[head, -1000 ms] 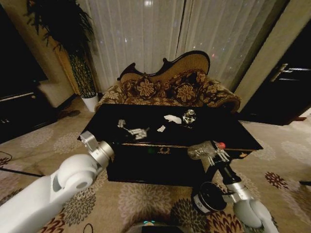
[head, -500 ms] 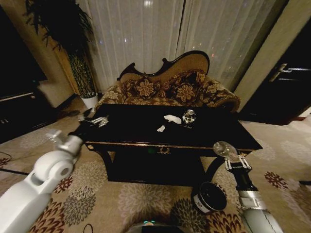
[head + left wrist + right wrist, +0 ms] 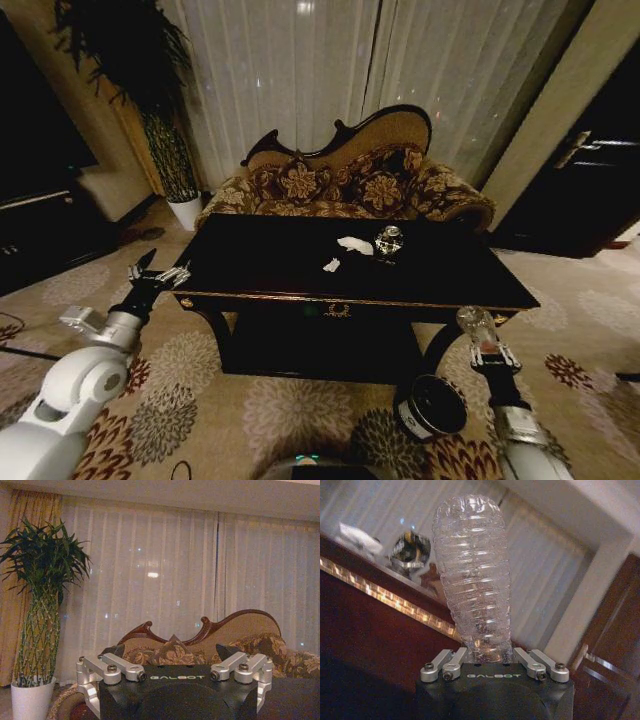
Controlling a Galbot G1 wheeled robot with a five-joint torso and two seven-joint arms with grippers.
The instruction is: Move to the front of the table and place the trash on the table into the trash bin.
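Dark, shiny wood makes up the big table point(image 3: 280, 262), and it sits in front of the flowery sofa point(image 3: 340, 185). A second ago both arms were up at the table's front edge. Now both have pulled back and dropped lower.

The left gripper point(image 3: 160, 275) has moved out past the table's left corner, over the carpet point(image 3: 290, 410). Its fingers are spread wide and hold nothing. In the left wrist view the left gripper point(image 3: 175, 677) points toward the sofa and the tall plant in a white pot point(image 3: 32, 700).

The right gripper point(image 3: 480, 345) has come down below the table's right front edge. It is squeezed onto a clear plastic bottle point(image 3: 470, 322), which stands up out of the fingers. In the right wrist view the crinkly bottle point(image 3: 472, 575) sticks straight up from the right gripper point(image 3: 495, 667).

The black trash bin point(image 3: 432, 405) sits on the carpet, near the gripper and a little lower to its left. I think the bottle is on its way to the bin, but it is not over the opening yet.

More trash waits on the table: a white paper wad point(image 3: 354, 244), a smaller white wad point(image 3: 331, 265), and a small shiny clear thing point(image 3: 389, 241) just beside the bigger wad. So the job is not close to done.
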